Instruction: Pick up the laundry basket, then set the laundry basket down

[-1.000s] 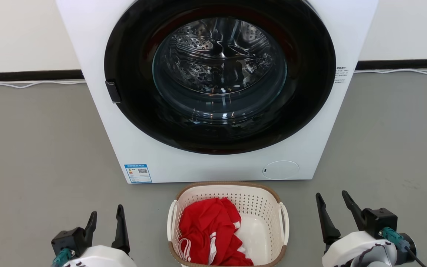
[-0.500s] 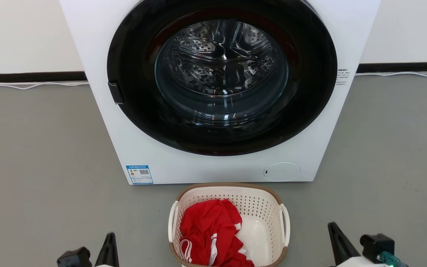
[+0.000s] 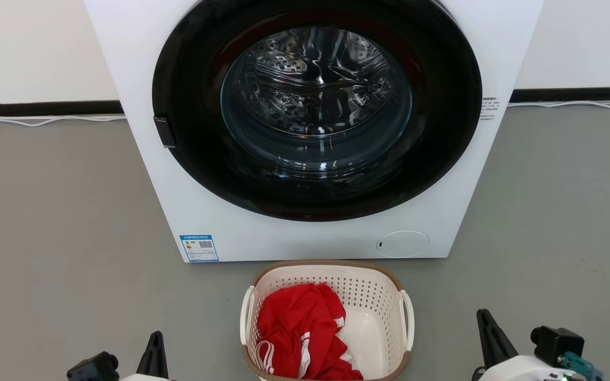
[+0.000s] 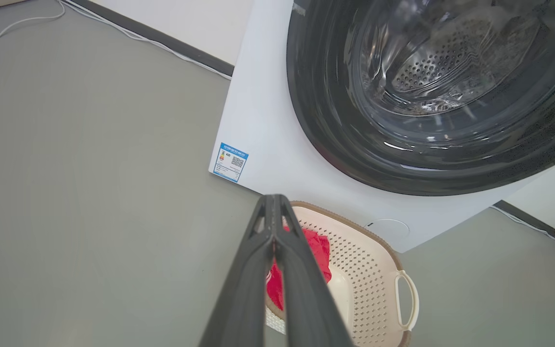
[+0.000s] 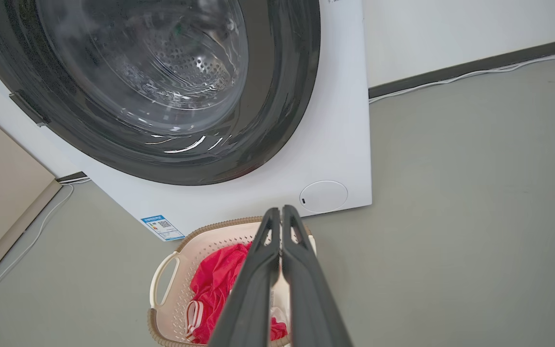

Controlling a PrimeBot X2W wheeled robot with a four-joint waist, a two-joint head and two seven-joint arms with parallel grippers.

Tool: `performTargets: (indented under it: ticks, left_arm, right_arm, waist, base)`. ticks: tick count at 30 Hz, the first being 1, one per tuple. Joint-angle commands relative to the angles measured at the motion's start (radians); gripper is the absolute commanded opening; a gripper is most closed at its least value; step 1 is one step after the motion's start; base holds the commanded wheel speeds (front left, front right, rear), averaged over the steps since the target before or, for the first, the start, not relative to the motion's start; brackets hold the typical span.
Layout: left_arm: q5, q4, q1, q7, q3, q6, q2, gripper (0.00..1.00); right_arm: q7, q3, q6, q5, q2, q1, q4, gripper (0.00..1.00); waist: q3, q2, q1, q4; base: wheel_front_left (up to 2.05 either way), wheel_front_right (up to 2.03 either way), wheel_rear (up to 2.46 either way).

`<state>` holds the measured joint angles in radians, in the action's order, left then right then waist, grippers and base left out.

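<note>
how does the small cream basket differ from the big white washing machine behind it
Size: the cream-white perforated plastic basket is far smaller than the boxy white washing machine. Opening: the basket is open on top; the washing machine has a round dark-rimmed door on its front. Contents: the basket holds a red garment; the washing machine's steel drum looks empty. Both stand on the grey floor.

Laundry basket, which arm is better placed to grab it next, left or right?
Right, narrowly. In the head view the right gripper sits nearer its side handle than the left gripper does to its own. Both are shut and clear of the laundry basket; lifting probably needs both.
</note>
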<state>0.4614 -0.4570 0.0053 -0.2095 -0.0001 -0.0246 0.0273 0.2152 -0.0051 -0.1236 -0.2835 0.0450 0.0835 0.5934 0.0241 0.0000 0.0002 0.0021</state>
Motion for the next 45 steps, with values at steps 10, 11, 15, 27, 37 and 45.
performTargets:
  ticks: [10,11,15,27,37,45]
  left_arm:
    - [0.137,0.049,-0.047,0.035,0.02,0.026,0.007,0.0]
    - [0.148,0.051,-0.048,0.038,0.021,0.027,0.007,0.0]
    - [0.189,0.058,-0.05,0.05,0.025,0.033,0.007,0.0]
    - [0.302,0.076,-0.058,0.082,0.036,0.047,0.009,0.0]
    - [0.406,0.092,-0.065,0.112,0.045,0.06,0.011,0.0]
    - [0.488,0.106,-0.07,0.135,0.053,0.071,0.012,0.0]
  right_arm:
    - [-0.041,-0.015,-0.002,-0.157,0.003,0.03,-0.066,0.0]
    - [-0.044,-0.016,-0.002,-0.169,0.003,0.03,-0.069,0.0]
    - [-0.056,-0.02,-0.002,-0.217,0.003,0.029,-0.08,0.0]
    - [-0.088,-0.03,-0.002,-0.349,0.003,0.029,-0.112,0.0]
    - [-0.118,-0.04,-0.003,-0.468,0.004,0.028,-0.141,0.0]
    - [-0.141,-0.048,-0.003,-0.563,0.004,0.028,-0.164,0.0]
  waist:
    - [-0.003,0.0,-0.0002,0.0]
    - [-0.003,0.0,-0.0002,0.0]
    - [-0.004,0.0,-0.0002,0.0]
    - [-0.007,0.0,-0.0002,-0.001]
    - [-0.009,0.0,-0.0002,-0.001]
    - [-0.011,0.0,-0.0002,-0.001]
  base:
    - [0.0,0.0,0.0]
    - [0.0,0.0,0.0]
    - [0.0,0.0,0.0]
    - [0.0,0.0,0.0]
    - [0.0,0.0,0.0]
    - [0.0,0.0,0.0]
